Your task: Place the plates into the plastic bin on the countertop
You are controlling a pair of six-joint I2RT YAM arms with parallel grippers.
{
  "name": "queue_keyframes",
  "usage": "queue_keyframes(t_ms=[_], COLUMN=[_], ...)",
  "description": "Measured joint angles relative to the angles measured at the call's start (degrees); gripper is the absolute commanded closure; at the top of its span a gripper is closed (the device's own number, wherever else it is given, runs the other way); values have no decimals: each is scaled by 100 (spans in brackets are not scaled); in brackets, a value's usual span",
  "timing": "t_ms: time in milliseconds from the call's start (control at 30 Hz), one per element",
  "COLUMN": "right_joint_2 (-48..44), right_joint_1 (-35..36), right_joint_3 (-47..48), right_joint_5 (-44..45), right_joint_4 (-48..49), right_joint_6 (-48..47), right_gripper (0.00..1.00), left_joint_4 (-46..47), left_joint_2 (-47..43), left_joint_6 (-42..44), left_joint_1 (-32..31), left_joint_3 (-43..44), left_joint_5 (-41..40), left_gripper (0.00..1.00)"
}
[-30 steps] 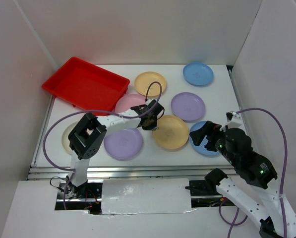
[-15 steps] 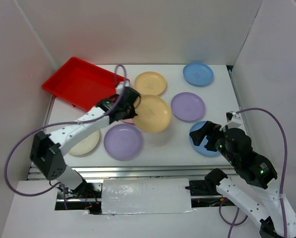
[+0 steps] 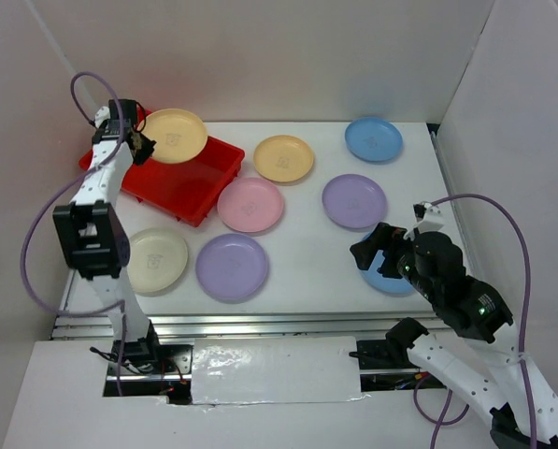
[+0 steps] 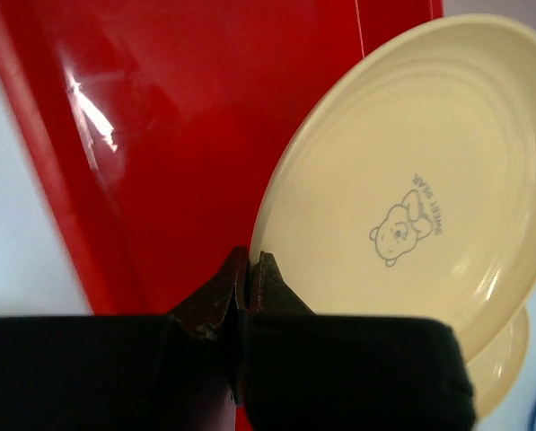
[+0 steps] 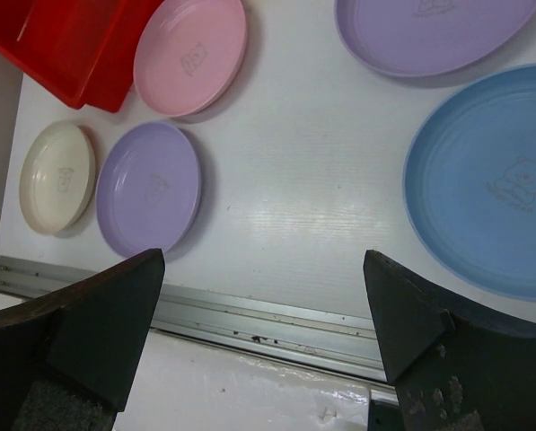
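Observation:
My left gripper [image 3: 140, 143] [image 4: 252, 269] is shut on the rim of an orange-yellow plate [image 3: 174, 136] [image 4: 411, 189], which hangs tilted above the far part of the red plastic bin [image 3: 171, 178] [image 4: 187, 135]. On the countertop [image 3: 307, 253] lie a second orange-yellow plate [image 3: 283, 158], a pink one [image 3: 250, 204], two purple ones [image 3: 353, 200] [image 3: 232, 267], a cream one [image 3: 157, 260] and two blue ones [image 3: 373, 138] [image 3: 388, 281]. My right gripper [image 3: 372, 253] [image 5: 263, 260] hovers open and holding nothing by the near blue plate [image 5: 492, 180].
White walls close in the table on the left, back and right. A metal rail [image 5: 268, 314] runs along the front edge. The pink plate [image 5: 189, 56] lies right beside the bin's near corner [image 5: 61, 36].
The left arm lifted the orange-yellow plate from the table's middle and swung it left and back, over the red bin. The right gripper shifted slightly left.

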Motion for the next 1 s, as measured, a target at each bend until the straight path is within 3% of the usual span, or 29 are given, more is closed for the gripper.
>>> queue_keyframes(t_ms=[167,267,533,767,833,867,967,1000], right_joint_2=[31,55,157,166,164,157,125,114], right_joint_1=[4,4,4,7,7,7,17,24], right_joint_3=[-7,-7,-120,-201,-210,-223,-245,-245], right_joint_5=[-116,-149,-245,-337,-354,-361,-367,-380], right_joint_4=[151,219,328,424,435,448,452,452], right_joint_6=[-107,-168,-208,-184,-179,-173,-164,-164], right_gripper=[0,0,0,0,0,0,0,0], left_joint_4=[-393,-529,-437,-501,-551,-551,-697,-713], left_joint_2=[2227,2723,2400,1379,1325,1329,1510,1596], left_joint_6=[7,-146,-573,-931,-962,-964,-837,-787], left_joint_1=[306,289,219,136,133,133,146,146], left_joint_3=[2052,2369,1827,157,15,11,326,507], left_joint_5=[264,356,245,-295,-369,-363,-232,-173], left_gripper=[100,100,100,100,86,58,1,1])
